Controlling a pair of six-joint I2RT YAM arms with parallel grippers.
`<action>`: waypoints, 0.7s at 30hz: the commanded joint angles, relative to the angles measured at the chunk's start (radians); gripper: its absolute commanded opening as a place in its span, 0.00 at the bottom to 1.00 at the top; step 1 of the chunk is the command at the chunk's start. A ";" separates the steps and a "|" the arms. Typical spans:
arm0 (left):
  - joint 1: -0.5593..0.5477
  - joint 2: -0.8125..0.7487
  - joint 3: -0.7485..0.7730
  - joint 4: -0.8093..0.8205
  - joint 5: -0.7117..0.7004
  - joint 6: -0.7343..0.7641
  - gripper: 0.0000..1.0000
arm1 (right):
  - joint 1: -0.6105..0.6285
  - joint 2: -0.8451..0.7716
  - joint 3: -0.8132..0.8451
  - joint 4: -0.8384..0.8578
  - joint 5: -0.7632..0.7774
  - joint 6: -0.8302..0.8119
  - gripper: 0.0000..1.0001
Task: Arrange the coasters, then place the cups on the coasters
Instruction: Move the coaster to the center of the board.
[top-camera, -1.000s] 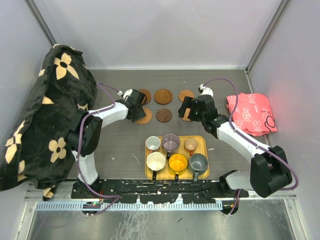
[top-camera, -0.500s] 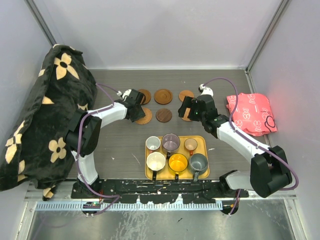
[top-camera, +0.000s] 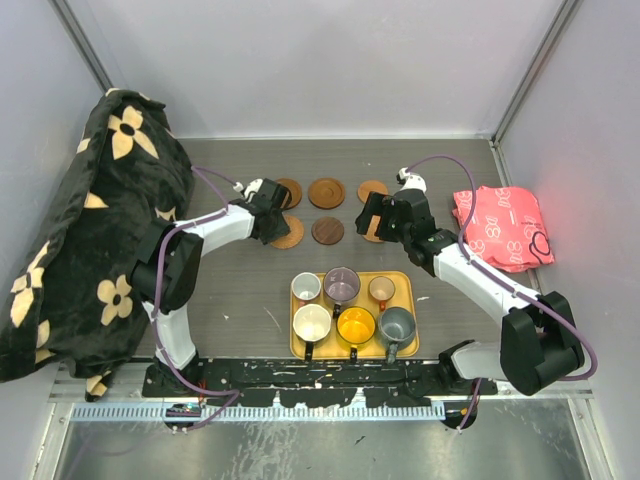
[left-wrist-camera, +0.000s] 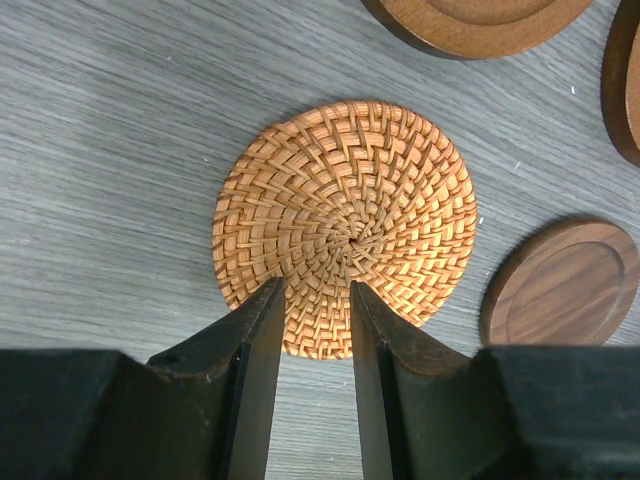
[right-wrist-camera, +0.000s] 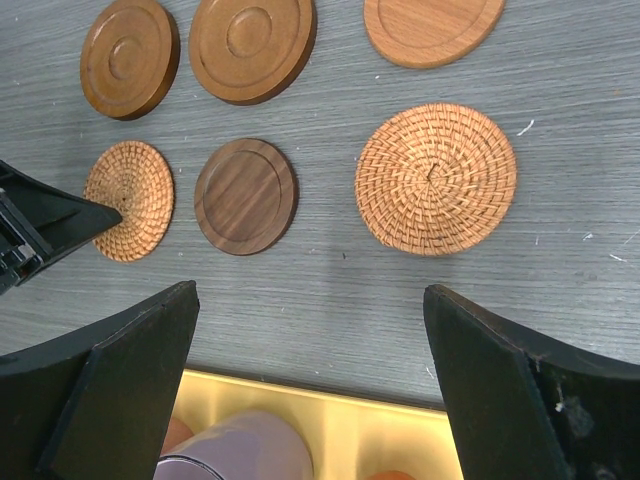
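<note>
Six coasters lie in two rows on the grey table. The back row holds three brown wooden discs (top-camera: 289, 190), (top-camera: 326, 192), (top-camera: 373, 189). In front of them are a woven coaster (left-wrist-camera: 345, 225), a dark walnut coaster (top-camera: 327, 231) and a second woven coaster (right-wrist-camera: 436, 178). My left gripper (left-wrist-camera: 315, 300) hangs over the near edge of the left woven coaster, jaws a narrow gap apart with nothing between them. My right gripper (right-wrist-camera: 310, 292) is wide open and empty above the right woven coaster. Six cups, among them the purple one (top-camera: 341, 285) and the orange one (top-camera: 356, 325), stand in the yellow tray (top-camera: 405, 280).
A large black cloth with cream flowers (top-camera: 90, 230) is heaped along the left side. A red patterned pouch (top-camera: 500, 225) lies at the right. Grey walls close in the back and both sides.
</note>
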 joint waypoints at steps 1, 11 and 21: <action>0.012 0.023 -0.050 -0.202 -0.065 0.034 0.35 | -0.004 -0.012 0.004 0.052 -0.008 0.006 0.99; 0.010 0.025 -0.044 -0.197 -0.058 0.043 0.35 | -0.004 -0.005 0.003 0.060 -0.018 0.011 0.99; 0.000 0.011 -0.007 -0.193 -0.067 0.056 0.36 | -0.004 -0.007 0.003 0.061 -0.018 0.010 0.99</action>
